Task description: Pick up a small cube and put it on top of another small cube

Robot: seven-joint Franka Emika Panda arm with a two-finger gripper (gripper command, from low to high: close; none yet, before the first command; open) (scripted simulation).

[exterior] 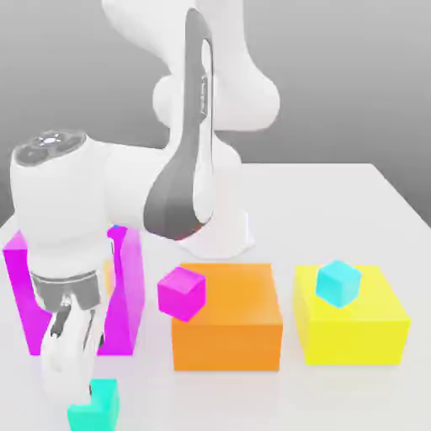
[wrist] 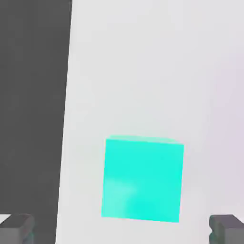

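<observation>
The small teal-green cube (exterior: pixel 98 405) rests on the white table near its front edge, at the exterior view's left. My gripper (exterior: pixel 67 389) hangs right over it and hides part of it. In the hand view the teal cube (wrist: pixel 142 180) lies straight below, between the lines of my two fingertips (wrist: pixel 16 228), which stand wide apart. My gripper (wrist: pixel 122 234) is open and holds nothing. The small magenta-pink cube (exterior: pixel 181 293) sits on top of the front left corner of the orange block (exterior: pixel 227 324).
A big magenta block (exterior: pixel 126 290) stands right behind my hand. A yellow block (exterior: pixel 349 324) carries a sky-cyan small cube (exterior: pixel 337 282). The arm's base (exterior: pixel 220 236) is at the back. The table edge (wrist: pixel 66 119) runs close beside the teal cube.
</observation>
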